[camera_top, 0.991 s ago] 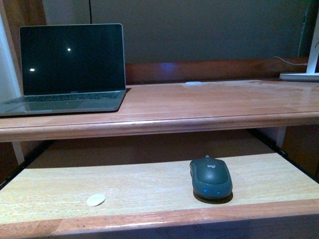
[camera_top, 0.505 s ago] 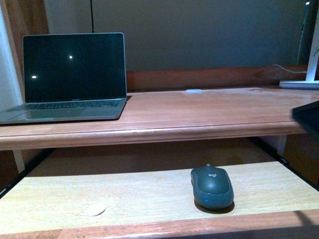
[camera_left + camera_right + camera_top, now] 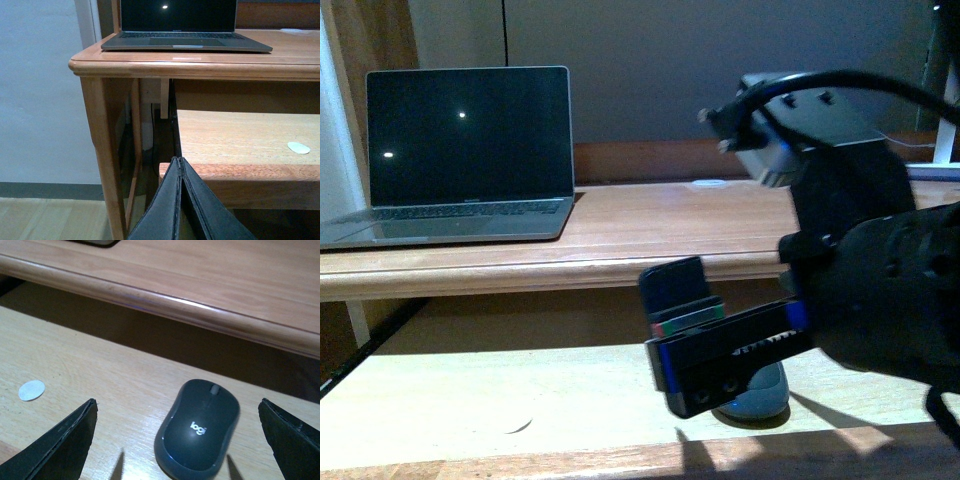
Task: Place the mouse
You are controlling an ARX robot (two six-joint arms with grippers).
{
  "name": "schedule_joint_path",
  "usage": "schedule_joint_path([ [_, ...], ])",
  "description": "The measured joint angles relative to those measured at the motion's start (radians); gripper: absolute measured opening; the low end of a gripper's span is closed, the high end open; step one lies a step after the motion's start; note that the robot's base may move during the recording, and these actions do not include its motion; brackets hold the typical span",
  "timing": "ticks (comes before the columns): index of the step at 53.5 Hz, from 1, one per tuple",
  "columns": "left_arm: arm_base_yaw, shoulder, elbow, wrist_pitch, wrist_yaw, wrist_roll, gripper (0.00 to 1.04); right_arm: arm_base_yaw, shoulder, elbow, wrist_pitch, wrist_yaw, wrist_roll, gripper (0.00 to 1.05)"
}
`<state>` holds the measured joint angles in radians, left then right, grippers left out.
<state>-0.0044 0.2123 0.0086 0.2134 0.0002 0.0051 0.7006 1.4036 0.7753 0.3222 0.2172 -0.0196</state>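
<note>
The mouse lies on the pale pull-out shelf under the desk top, near the shelf's front edge and well to the right of the laptop. The right gripper hovers just above and in front of it, with its jaws spread wide. In the right wrist view the mouse sits in the gap between the two fingers, a little off its middle, and neither finger touches it. Its long axis runs front to back, with the scroll wheel toward the desk's rear, so the jaws flank its narrow width. The left gripper is pressed together, low by the desk's left leg and well apart, so the right arm is plainly the nearer one.
</note>
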Motion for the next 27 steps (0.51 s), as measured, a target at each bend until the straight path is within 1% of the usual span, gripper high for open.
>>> schedule_joint_path([
  [5, 0.000, -0.018, 0.000, -0.019, 0.000, 0.000, 0.03, 0.019, 0.060, 0.042, -0.032, 0.037, 0.014, 0.97],
  [10, 0.000, -0.040, 0.000, -0.041, 0.000, 0.000, 0.03, 0.024, 0.116, 0.093, -0.087, 0.098, 0.035, 0.97],
  [13, 0.000, -0.121, 0.000, -0.153, 0.001, 0.000, 0.03, 0.024, 0.152, 0.124, -0.120, 0.133, 0.050, 0.97],
  [15, 0.000, -0.174, 0.000, -0.198, 0.000, 0.000, 0.03, 0.022, 0.174, 0.142, -0.137, 0.149, 0.059, 0.97],
  [27, 0.000, -0.206, 0.001, -0.212, 0.000, 0.000, 0.03, 0.009, 0.251, 0.219, -0.221, 0.213, 0.082, 0.97],
])
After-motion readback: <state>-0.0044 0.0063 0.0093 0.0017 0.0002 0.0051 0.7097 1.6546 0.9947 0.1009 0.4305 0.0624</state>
